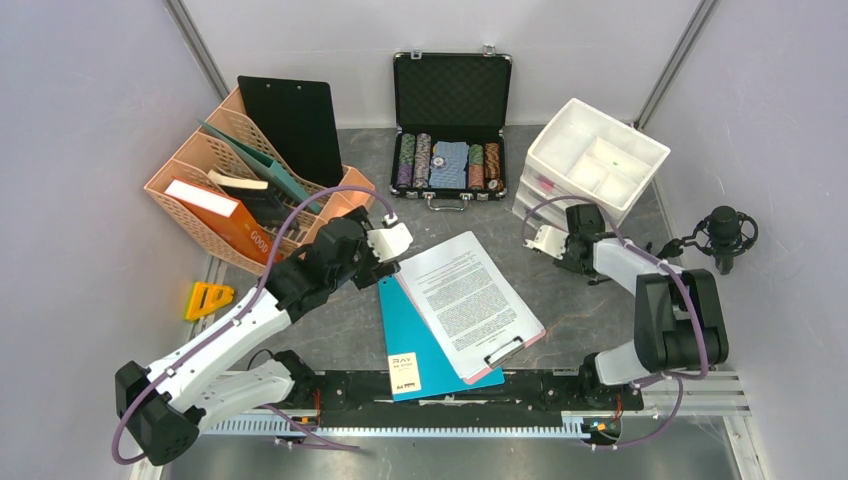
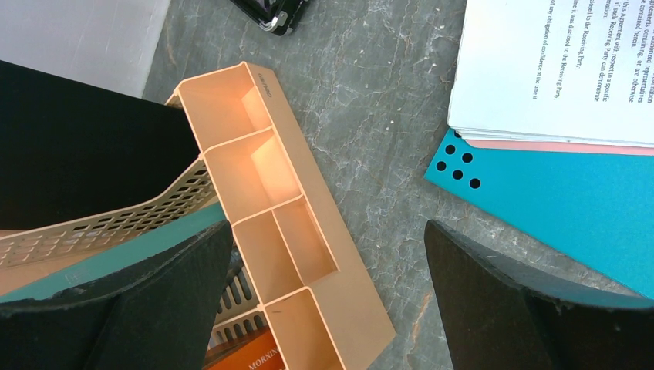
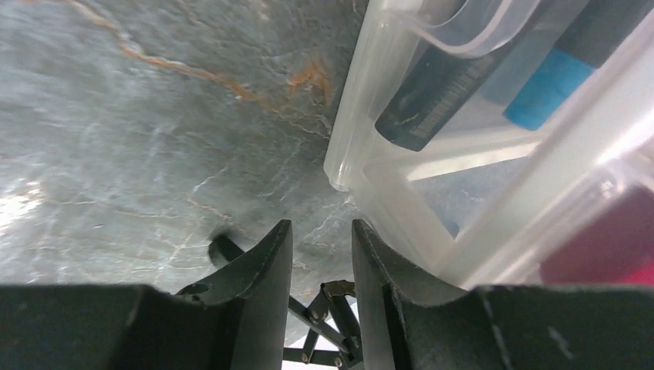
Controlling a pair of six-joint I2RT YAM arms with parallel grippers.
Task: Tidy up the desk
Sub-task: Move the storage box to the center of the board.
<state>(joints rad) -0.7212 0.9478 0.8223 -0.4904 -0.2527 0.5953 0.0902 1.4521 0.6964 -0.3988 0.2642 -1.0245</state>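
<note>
left gripper (image 2: pixel 325 229) is wide open and empty over the peach rack (image 2: pixel 254 162), ready to grab. right gripper (image 3: pixel 322 227) sits partly open by the clear drawers (image 3: pixel 401 193); can't tell if it holds anything.

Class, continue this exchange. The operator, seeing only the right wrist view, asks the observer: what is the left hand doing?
Observer: The left hand is open, near the peach plastic file rack.
Operator: What lies in the middle of the dark grey desk?
Observer: A pink clipboard with a printed sheet, lying on a teal folder.
Operator: And at the back?
Observer: An open black foam-lined case holding rows of poker chips.
</note>
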